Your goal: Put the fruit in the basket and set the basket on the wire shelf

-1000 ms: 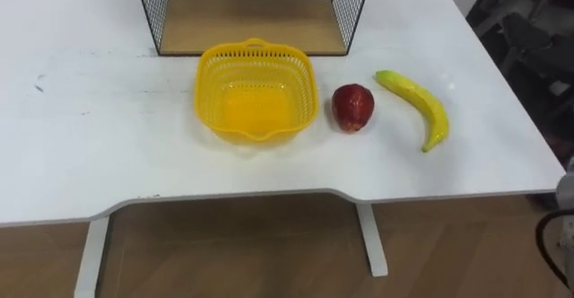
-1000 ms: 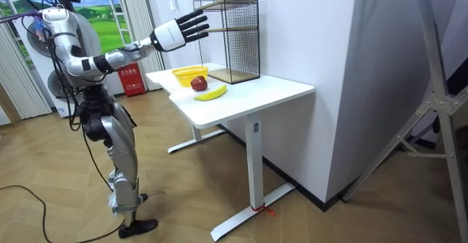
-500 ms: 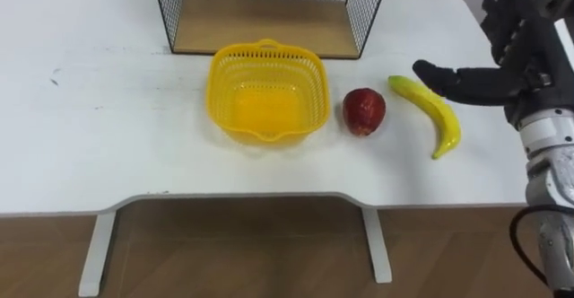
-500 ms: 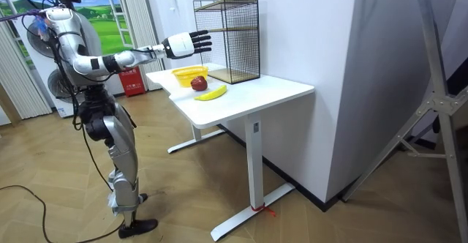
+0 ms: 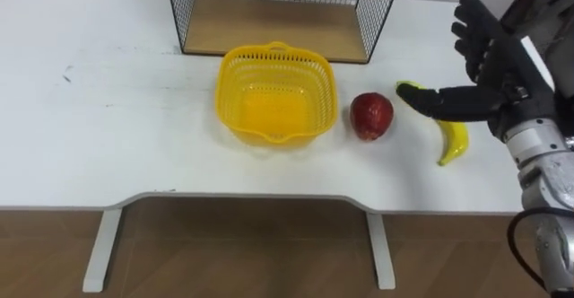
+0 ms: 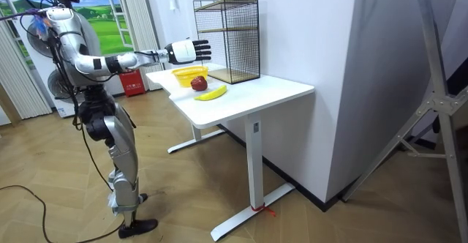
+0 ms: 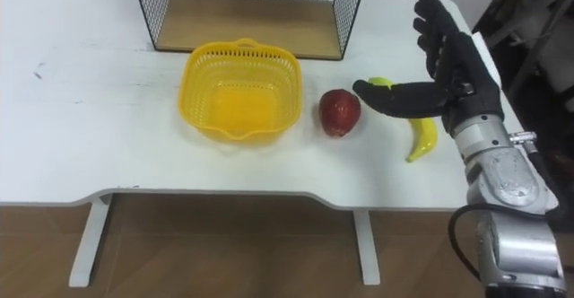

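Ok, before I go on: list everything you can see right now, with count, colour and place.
table: one, white, in front of the robot, carrying everything below
wire shelf: one, black wire with a wooden board, at the table's far edge
basket: one, yellow, empty, just in front of the shelf
apple: one, red, right of the basket, apart from it
banana: one, yellow, right of the apple, middle hidden by the thumb
floor: brown wood, under the table
right hand: one, black, open, fingers spread, over the banana's middle; contact cannot be told
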{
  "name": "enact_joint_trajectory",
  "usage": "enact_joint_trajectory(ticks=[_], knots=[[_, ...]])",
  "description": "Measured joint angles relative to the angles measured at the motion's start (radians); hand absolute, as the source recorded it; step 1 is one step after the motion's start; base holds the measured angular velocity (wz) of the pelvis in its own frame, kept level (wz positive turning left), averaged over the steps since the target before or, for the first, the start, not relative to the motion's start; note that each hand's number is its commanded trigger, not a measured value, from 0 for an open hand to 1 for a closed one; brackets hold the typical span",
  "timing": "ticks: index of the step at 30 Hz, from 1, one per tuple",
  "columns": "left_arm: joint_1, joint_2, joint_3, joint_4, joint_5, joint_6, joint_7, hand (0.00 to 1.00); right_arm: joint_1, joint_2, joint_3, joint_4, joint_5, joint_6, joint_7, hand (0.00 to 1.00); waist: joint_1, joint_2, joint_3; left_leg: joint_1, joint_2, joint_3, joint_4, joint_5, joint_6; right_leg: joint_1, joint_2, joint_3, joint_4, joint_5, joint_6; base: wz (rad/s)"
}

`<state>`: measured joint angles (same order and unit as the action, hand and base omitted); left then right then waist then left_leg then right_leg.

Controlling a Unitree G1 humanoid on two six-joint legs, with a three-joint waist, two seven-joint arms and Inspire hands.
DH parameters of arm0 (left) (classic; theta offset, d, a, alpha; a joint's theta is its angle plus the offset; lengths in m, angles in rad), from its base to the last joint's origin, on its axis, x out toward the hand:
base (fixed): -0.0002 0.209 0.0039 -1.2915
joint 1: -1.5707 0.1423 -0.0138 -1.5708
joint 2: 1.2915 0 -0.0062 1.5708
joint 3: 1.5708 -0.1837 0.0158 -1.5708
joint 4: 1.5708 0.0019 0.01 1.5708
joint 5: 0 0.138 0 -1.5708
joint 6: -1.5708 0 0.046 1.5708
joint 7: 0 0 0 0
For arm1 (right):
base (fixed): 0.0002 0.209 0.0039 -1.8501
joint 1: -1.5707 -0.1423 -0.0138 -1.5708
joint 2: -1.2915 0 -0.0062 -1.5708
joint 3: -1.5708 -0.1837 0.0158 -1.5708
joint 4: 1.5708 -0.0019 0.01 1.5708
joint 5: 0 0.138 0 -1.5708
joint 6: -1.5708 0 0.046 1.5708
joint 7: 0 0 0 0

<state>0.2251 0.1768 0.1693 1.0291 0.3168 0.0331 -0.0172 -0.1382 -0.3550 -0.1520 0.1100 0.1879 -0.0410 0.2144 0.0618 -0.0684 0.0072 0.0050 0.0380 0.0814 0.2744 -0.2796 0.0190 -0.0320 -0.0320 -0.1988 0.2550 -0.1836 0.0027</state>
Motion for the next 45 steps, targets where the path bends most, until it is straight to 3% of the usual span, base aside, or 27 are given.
enact_joint_trajectory(ticks=[17,32,45], knots=[[-0.007,0.002,0.0,-0.028,0.0,0.003,-0.015,0.0,0.0,0.001,0.052,0.074,-0.154,0.019,0.049,0.0,0.001,0.001,0.0009,0.005,0.0,-0.011,0.001,0.0,0.0,0.015,0.0,-0.004,-0.004,0.0,0.0,0.01],[-0.025,0.004,-0.024,-0.028,-0.002,0.003,-0.017,0.0,0.0,0.001,0.055,0.268,-0.157,0.02,0.049,0.0,0.013,0.004,-0.003,0.007,-0.002,-0.032,0.0,0.001,-0.002,0.029,-0.001,-0.02,-0.019,0.0,0.0,0.04],[-0.014,0.018,-0.025,-0.027,0.001,0.001,-0.043,0.0,0.0,0.001,0.055,0.285,-0.158,0.02,0.051,0.0,0.023,0.004,-0.0015,0.009,-0.002,-0.033,0.001,0.002,-0.003,0.034,0.0,-0.022,-0.019,0.0,0.0,0.0]])
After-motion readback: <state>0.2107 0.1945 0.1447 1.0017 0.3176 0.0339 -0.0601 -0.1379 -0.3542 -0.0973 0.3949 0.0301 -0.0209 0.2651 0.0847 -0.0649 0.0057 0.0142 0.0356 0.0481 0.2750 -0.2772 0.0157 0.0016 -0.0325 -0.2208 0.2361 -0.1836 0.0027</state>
